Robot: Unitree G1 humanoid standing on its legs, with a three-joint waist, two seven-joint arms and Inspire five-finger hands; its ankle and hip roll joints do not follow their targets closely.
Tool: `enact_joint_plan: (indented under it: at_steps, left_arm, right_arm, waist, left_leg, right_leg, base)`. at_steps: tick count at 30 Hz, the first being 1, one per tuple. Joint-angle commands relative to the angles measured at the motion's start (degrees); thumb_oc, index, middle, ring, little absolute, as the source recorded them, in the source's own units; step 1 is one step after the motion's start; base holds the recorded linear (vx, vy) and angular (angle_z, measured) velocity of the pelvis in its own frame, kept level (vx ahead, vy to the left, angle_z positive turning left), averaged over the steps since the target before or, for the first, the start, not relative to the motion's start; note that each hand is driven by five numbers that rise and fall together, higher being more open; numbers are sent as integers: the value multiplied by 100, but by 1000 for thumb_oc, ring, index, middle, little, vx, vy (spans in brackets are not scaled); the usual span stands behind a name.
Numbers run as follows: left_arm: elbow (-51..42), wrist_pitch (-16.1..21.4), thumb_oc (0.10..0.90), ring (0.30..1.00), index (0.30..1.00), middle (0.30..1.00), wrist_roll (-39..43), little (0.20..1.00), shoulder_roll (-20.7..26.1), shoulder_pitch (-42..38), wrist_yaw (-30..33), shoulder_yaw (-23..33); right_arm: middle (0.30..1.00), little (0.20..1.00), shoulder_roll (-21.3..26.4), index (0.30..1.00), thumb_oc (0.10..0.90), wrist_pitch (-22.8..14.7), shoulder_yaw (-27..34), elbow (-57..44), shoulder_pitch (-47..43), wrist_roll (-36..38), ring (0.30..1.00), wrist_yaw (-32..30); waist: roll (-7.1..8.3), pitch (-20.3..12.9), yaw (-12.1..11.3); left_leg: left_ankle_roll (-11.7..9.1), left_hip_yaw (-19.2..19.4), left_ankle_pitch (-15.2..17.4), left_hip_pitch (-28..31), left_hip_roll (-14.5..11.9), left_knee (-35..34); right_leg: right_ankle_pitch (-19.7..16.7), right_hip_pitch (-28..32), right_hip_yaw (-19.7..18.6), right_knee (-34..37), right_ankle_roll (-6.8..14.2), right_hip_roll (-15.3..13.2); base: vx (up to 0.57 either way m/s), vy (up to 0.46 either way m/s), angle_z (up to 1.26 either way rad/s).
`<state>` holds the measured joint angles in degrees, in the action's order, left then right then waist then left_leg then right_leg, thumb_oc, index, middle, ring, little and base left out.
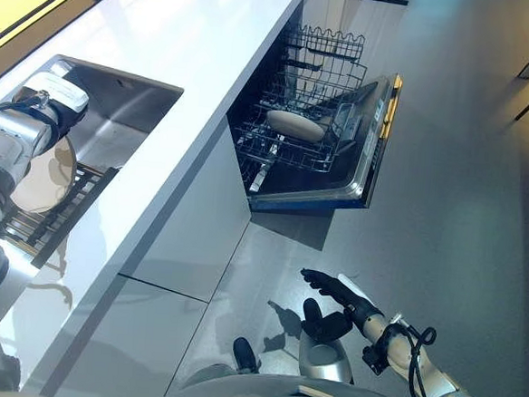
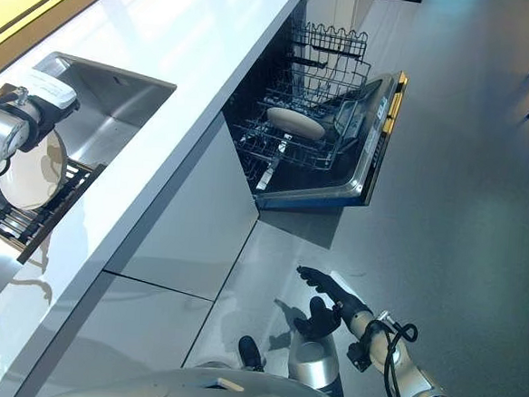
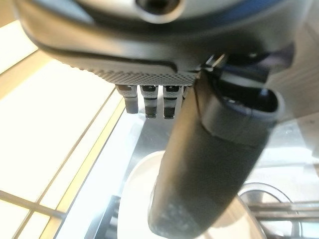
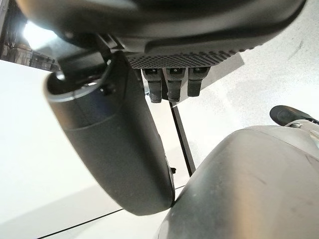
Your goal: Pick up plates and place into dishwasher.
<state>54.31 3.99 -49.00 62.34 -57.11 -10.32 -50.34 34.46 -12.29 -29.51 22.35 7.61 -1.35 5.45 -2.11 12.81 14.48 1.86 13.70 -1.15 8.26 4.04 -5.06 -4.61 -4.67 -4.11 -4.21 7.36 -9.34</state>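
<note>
Both arms are silver-grey with black bands. The right hand [image 1: 335,290] is dark with a white cover on its back. The left hand [image 3: 209,164] shows a smooth dark thumb and ribbed palm edge

Bright daylight, countertop [image 1: 167,28] glare, blurred wrist close-ups

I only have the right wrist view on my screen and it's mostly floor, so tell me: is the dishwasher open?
Observer: Yes. The dishwasher door is down and its lower rack is pulled out.
Operator: Anything loaded in it?
Observer: One pale dish lies in that rack.
Operator: Where is the left robot hand?
Observer: The left robot hand is open over the sink, just above a white plate that sits in a dark rack. I cannot tell whether it touches the plate.
</note>
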Motion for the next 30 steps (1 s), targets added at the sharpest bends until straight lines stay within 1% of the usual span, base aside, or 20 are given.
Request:
enact_joint_plan:
  at_steps: [1, 5, 10, 15, 16, 17, 18, 22, 26, 30]
  left_arm:
    - [428, -465, 800, 900, 900, 900, -110, 900, 179, -790, -276, 22]
    - [729, -632, 800, 900, 900, 900, -62, 900, 143, -740, -1051, -78]
    - [960, -604, 800, 900, 900, 900, 82, 900, 104, -666, -1255, -58]
    - [1103, -555, 800, 900, 900, 900, 77, 900, 89, -667, -1340, -60]
    - [1138, -553, 536, 674, 674, 674, 75, 636, 81, -677, -1351, -72]
    - [1139, -566, 369, 531, 531, 531, 44, 469, 82, -673, -1347, -83]
    - [1151, -559, 105, 305, 305, 305, -4, 205, 78, -672, -1338, -79]
    - [1192, -563, 100, 300, 300, 300, -169, 200, 130, -744, -1196, -163]
    - [1212, -514, 100, 300, 300, 300, -299, 200, 216, -933, -835, -293]
    - [1205, -519, 100, 300, 300, 300, -295, 200, 249, -1080, -769, -375]
  right_arm:
    - [900, 900, 323, 900, 800, -317, 136, -522, -201, -77, 900, 21]
    - [900, 900, 371, 900, 800, -291, 120, -586, -281, -94, 900, -10]
    - [900, 900, 392, 900, 800, -196, 103, -693, -362, -98, 900, -34]
    - [900, 900, 399, 900, 800, -250, 95, -666, -392, -142, 900, -27]
    - [900, 900, 391, 900, 800, -250, 84, -657, -404, -148, 900, -31]
    - [900, 900, 396, 900, 800, -253, 91, -665, -403, -140, 900, -27]
    - [900, 900, 398, 900, 800, -257, 88, -663, -402, -143, 900, -31]
    - [900, 900, 435, 900, 800, -280, 114, -684, -402, -98, 900, -1]
    - [900, 900, 424, 900, 800, -379, 90, -582, -407, -84, 900, -3]
    - [900, 900, 397, 900, 800, -445, 60, -519, -422, -56, 900, -5]
  waist:
    - [-239, -168, 62]
    - [-284, -58, 91]
    - [-286, 15, 87]
    - [-290, 54, 100]
    - [-290, 56, 102]
    - [-287, 62, 103]
    - [-288, 63, 105]
    - [-278, 57, 108]
    - [-263, 0, 87]
    - [-241, -91, 52]
  left_leg:
    - [204, -273, 883, -527, 329, 859]
    - [189, -274, 870, -571, 306, 865]
    - [169, -250, 855, -612, 281, 868]
    - [158, -240, 838, -634, 259, 860]
    - [154, -235, 831, -631, 254, 847]
    - [149, -233, 826, -624, 251, 833]
    - [145, -234, 820, -624, 246, 826]
    - [127, -217, 801, -597, 228, 780]
    - [119, -207, 806, -539, 211, 738]
    - [112, -183, 792, -516, 205, 712]
  right_leg:
    - [-603, -894, -278, -493, 273, 167]
    - [-555, -933, -248, -532, 260, 177]
    - [-526, -932, -224, -510, 254, 171]
    - [-494, -961, -210, -511, 250, 195]
    - [-491, -966, -206, -508, 250, 201]
    - [-483, -962, -195, -497, 251, 205]
    - [-469, -962, -189, -489, 251, 211]
    - [-439, -929, -169, -448, 252, 232]
    - [-360, -836, -135, -373, 254, 252]
    - [-357, -787, -121, -314, 253, 257]
  base:
    - [-19, 34, 0]
    - [-38, 30, 0]
    - [-38, 0, 1]
    - [-8, -1, 0]
    - [0, 0, 0]
    - [0, 0, 0]
    - [0, 0, 0]
    - [0, 0, 0]
    - [-12, -35, 0]
    - [-19, -56, -1]
